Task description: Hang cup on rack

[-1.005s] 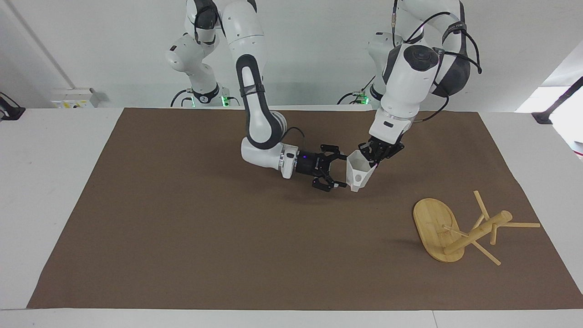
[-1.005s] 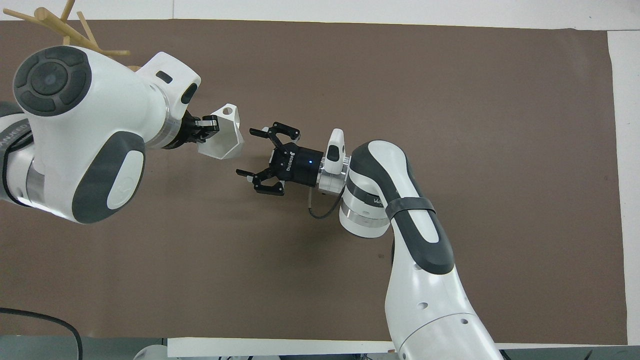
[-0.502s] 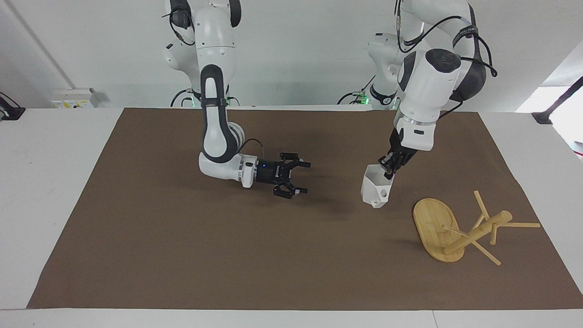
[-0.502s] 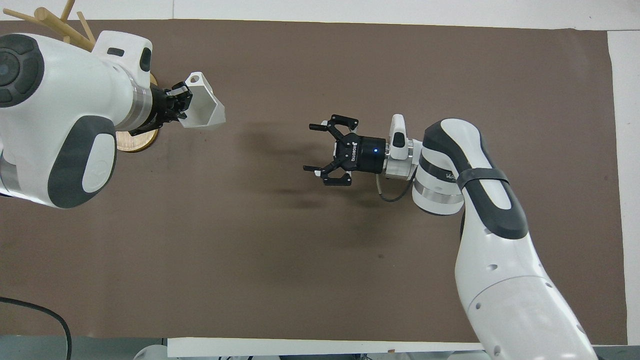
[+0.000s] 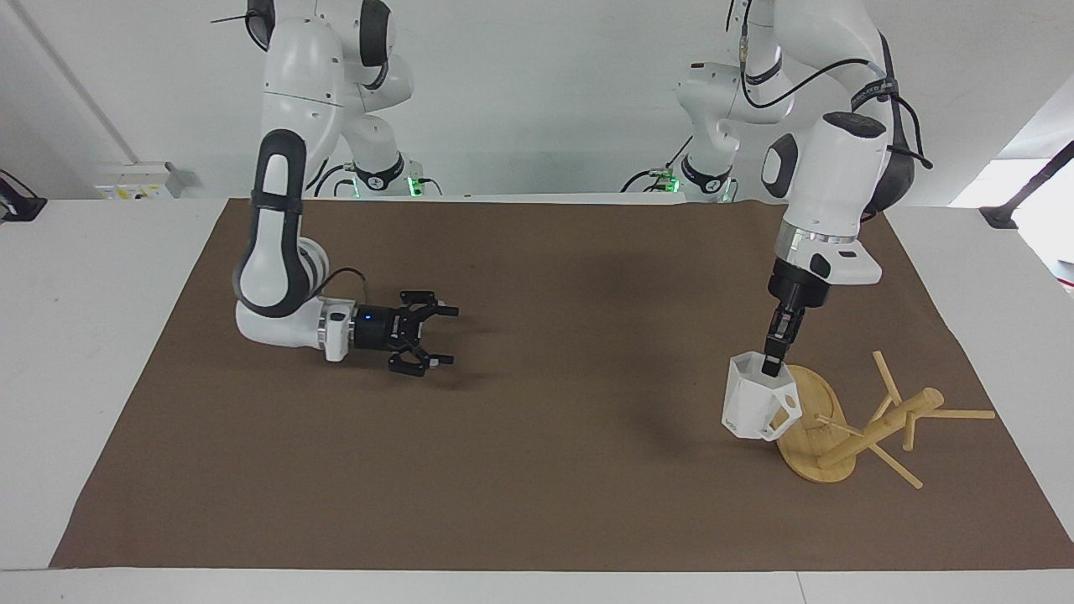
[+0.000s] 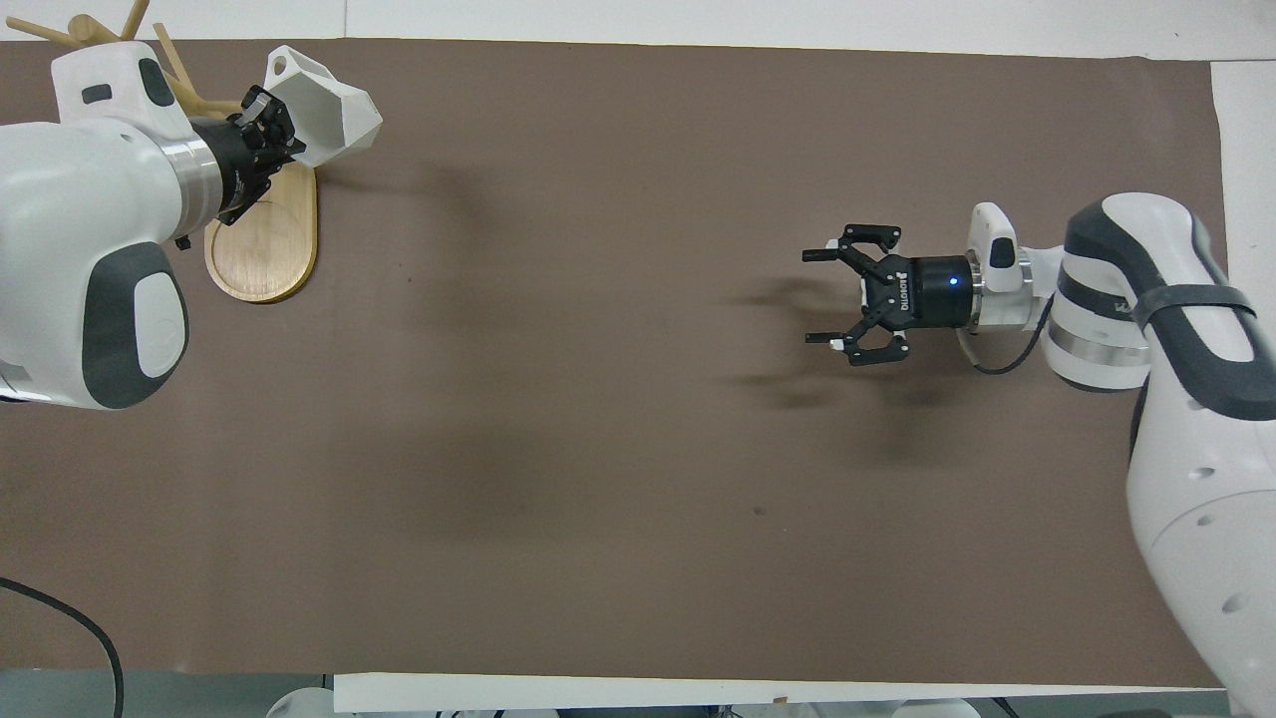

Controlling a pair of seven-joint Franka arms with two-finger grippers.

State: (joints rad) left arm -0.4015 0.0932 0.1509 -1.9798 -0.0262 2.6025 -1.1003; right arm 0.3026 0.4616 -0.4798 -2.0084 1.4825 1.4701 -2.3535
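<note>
The white faceted cup (image 5: 758, 408) hangs mouth up in the air, its handle turned toward the rack. My left gripper (image 5: 772, 362) points down, shut on the cup's rim. The cup is right beside the oval base of the bamboo rack (image 5: 879, 426), which stands at the left arm's end of the table with its pegs spread out. From overhead the cup (image 6: 324, 105) and left gripper (image 6: 264, 125) sit over the base edge of the rack (image 6: 261, 244). My right gripper (image 5: 445, 335) lies level, low over the mat toward the right arm's end, open and holding nothing; it shows open in the overhead view (image 6: 819, 297) too.
A brown mat (image 5: 537, 486) covers most of the white table. The left arm hides part of the rack's pegs in the overhead view.
The left gripper has carried the cup from mid-table across to the rack's base and turned it upright. The right arm has drawn back toward its own end, still open.
</note>
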